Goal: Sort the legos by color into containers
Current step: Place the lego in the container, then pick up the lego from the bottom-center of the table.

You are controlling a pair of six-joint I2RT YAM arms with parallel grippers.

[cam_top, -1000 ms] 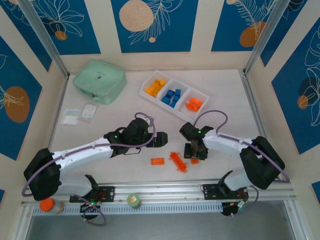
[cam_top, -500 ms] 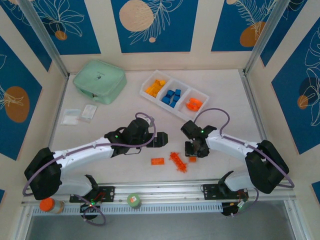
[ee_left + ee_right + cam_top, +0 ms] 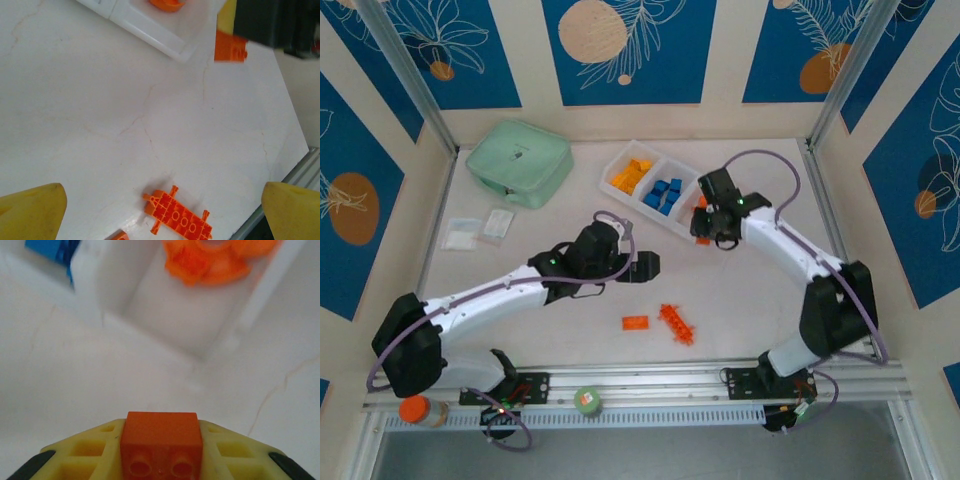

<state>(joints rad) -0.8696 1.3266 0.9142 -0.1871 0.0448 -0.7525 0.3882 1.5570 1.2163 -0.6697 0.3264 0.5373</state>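
— Where is the brick that matters now?

— One small orange-red brick [image 3: 161, 442] sits between the yellow fingers [image 3: 85, 455] of the right gripper [image 3: 704, 232]. The claw is clenched on it, studs toward the wrist camera. It is just beside the near edge of the white tray [image 3: 724, 185], at the side of the right compartment, not inside it. I cannot tell how high it is above the table [image 3: 760, 290].

— And what lies in the tray?

— Three compartments. The right one holds orange-red bricks [image 3: 210, 262], curved ones among them. The middle one holds blue bricks [image 3: 663, 193], and the left one yellow-orange bricks [image 3: 631, 176].

— Are there bricks outside the tray?

— Yes, two orange-red pieces lie on the table near the arm bases: a flat plate [image 3: 635, 322] and, just beside it, a toothed piece [image 3: 676, 323]. They are well apart from the tray.

— What about the other arm?

— The left gripper [image 3: 648, 265] is between the tray and those two pieces. Its claw is released, with the fingers [image 3: 32, 210] spread wide and nothing between them. Its wrist camera looks down on the toothed piece.

— Anything further out?

— A mint-green case [image 3: 518, 162] at the far left, and two clear packets [image 3: 480, 230] nearer, beside the left wall.
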